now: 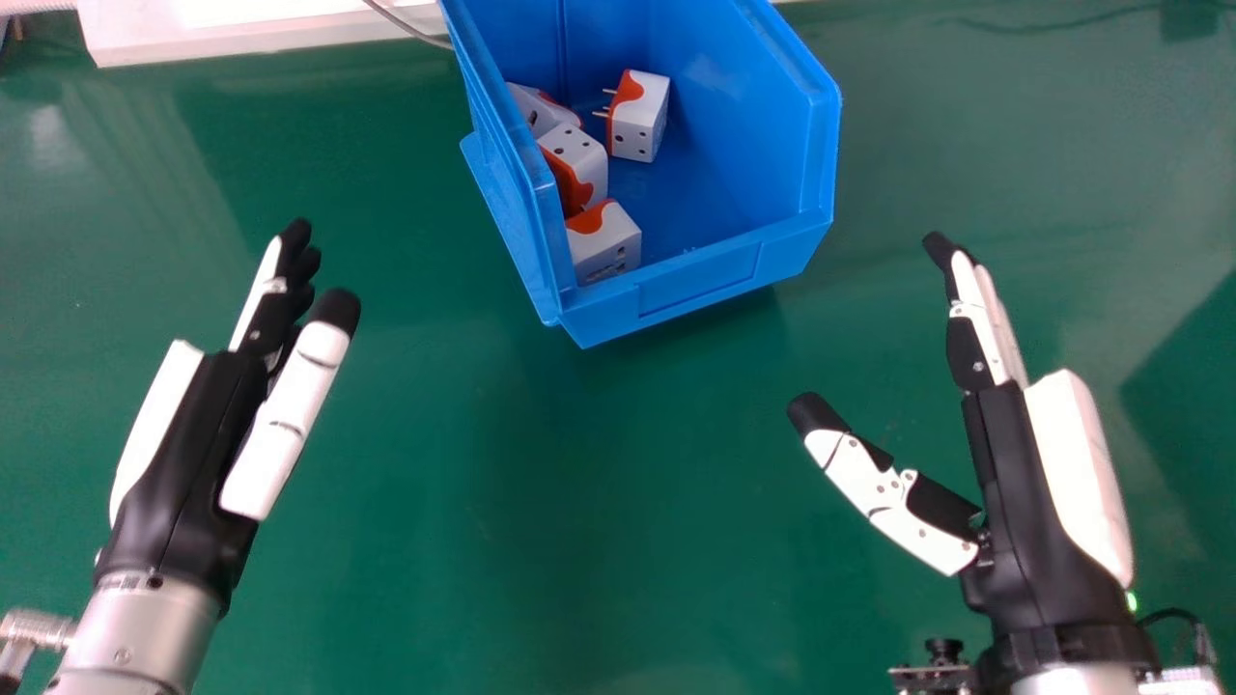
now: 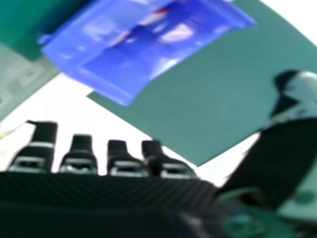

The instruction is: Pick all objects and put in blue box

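Left hand [image 1: 198,434]: fingers pretty much straight, thumb alongside, nothing held
Right hand [image 1: 1028,483]: wide open, thumb swung well out from the fingers, empty too
Blue box [image 1: 700,280]: on the green counter [image 1: 599,463], ahead of both hands and between them, touching neither
Plug adapters [image 1: 606,246]: four white-and-orange ones, all in the box; three bunched along the wall on the left hand's side, the other more toward the right hand, prongs pointing leftward
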Controlling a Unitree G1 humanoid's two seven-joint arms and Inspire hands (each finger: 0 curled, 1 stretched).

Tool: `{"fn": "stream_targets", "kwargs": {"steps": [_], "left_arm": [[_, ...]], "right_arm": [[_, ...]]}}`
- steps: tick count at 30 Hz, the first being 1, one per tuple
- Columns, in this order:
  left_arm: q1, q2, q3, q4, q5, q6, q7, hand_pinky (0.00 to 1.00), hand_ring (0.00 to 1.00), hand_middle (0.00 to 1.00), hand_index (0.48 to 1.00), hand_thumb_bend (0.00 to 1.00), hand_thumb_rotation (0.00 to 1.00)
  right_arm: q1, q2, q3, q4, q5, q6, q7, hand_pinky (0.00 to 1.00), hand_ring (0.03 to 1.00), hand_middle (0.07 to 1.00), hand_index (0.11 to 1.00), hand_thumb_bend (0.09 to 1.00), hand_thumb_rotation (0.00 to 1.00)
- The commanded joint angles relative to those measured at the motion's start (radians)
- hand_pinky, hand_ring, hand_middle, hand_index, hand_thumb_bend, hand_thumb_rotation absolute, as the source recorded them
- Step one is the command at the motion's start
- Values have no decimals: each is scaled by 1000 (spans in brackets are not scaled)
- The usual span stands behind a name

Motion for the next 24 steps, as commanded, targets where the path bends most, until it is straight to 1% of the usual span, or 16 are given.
{"fn": "stream_targets", "kwargs": {"steps": [1,2,4,7,9,10,12,14,15,16,17,19,23,24], "left_arm": [[4,-3,8,15,-22,-64,-11,1000,1000,996,1000,537,1000],[2,-2,7,26,-28,-78,-17,1000,1000,995,1000,535,1000],[-12,2,5,41,-44,-94,-29,1000,1000,995,1000,534,1000],[-38,5,6,72,-74,-118,-50,1000,1000,996,1000,550,1000],[-50,4,10,97,-94,-130,-63,1000,1000,997,1000,554,1000],[-55,3,12,107,-107,-131,-68,1000,1000,997,1000,554,1000],[-62,0,18,116,-135,-122,-77,1000,1000,999,1000,545,1000],[-64,-1,26,117,-160,-107,-80,1000,1000,999,1000,528,1000],[-66,-1,31,119,-171,-102,-80,1000,1000,999,1000,528,1000],[-69,-2,33,121,-179,-97,-79,1000,1000,1000,1000,516,1000],[-71,-2,35,123,-183,-92,-78,1000,1000,1000,1000,516,1000],[-74,-3,36,127,-187,-85,-76,1000,1000,1000,1000,481,1000],[-76,-1,38,129,-185,-77,-70,1000,1000,1000,1000,454,1000],[-75,-1,40,131,-186,-76,-69,1000,1000,1000,1000,448,1000]], "right_arm": [[32,1,-43,-25,64,-41,15,821,951,977,933,344,819],[46,0,-55,-29,87,-49,25,826,951,977,933,348,823],[65,-1,-79,-38,128,-54,49,834,953,976,933,352,826],[82,-6,-115,-44,200,-55,95,862,960,976,936,362,848],[89,-7,-132,-43,238,-57,123,872,962,976,937,369,862],[92,-7,-139,-41,252,-58,135,882,964,978,938,374,875],[97,-5,-150,-37,276,-59,156,900,970,983,945,385,901],[105,4,-155,-33,295,-62,169,915,975,989,952,394,922],[109,10,-155,-31,302,-64,172,915,975,989,952,394,922],[113,16,-155,-29,306,-66,173,922,978,991,956,398,932],[115,22,-154,-26,310,-70,174,922,978,991,956,398,932],[118,32,-152,-20,313,-75,174,941,988,996,967,417,959],[118,42,-154,-17,318,-81,178,957,996,999,977,431,981],[118,43,-156,-18,320,-81,180,960,998,1000,979,433,986]]}}
